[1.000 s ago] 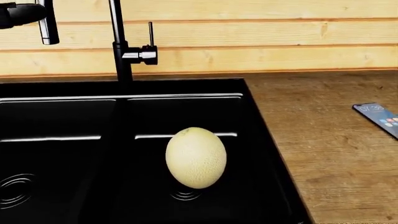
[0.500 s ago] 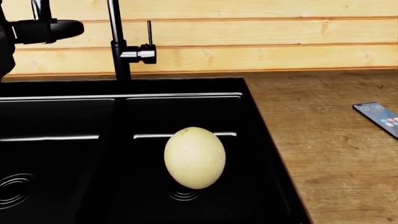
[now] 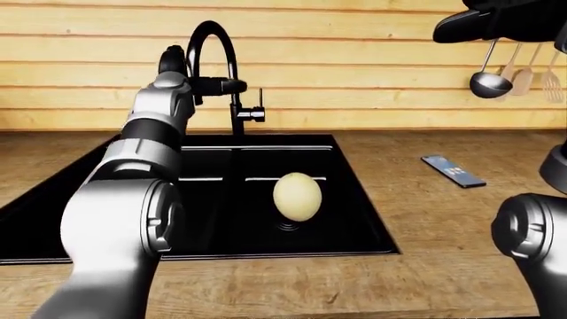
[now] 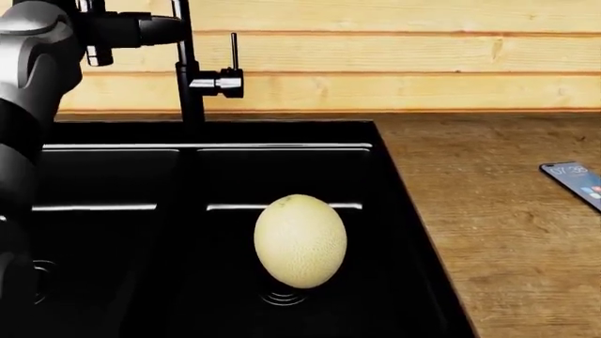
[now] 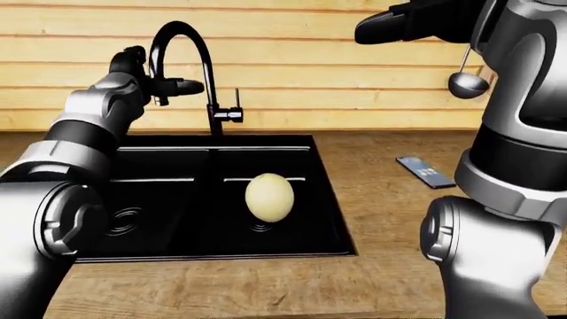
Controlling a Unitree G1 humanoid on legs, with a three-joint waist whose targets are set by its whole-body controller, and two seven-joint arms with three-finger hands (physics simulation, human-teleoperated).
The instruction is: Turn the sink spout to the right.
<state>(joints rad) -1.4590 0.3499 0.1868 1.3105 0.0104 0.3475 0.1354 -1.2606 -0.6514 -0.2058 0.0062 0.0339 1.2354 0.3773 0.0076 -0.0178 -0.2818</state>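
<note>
The black gooseneck sink spout [image 5: 177, 26] rises at the top edge of the black double sink [image 4: 389, 183]; its end hangs over the left basin, next to my left hand. My left hand [image 5: 181, 86] is up at the spout's end, fingers [image 4: 141, 29] stretched out level toward the riser [image 4: 191, 91], open and not closed round anything. The chrome lever handle [image 4: 218, 82] sticks out on the riser's right. My right hand [image 5: 403, 20] is raised high at the upper right, open and empty.
A pale yellow melon [image 4: 301, 241] lies in the right basin over the drain. A phone [image 3: 452, 171] lies on the wooden counter right of the sink. A ladle and other utensils [image 3: 492, 80] hang on the plank wall at the right.
My left hand has moved from the head view's top left corner rightward to the riser, and the arm now fills the left edge. The spout's end sits slightly further right.
</note>
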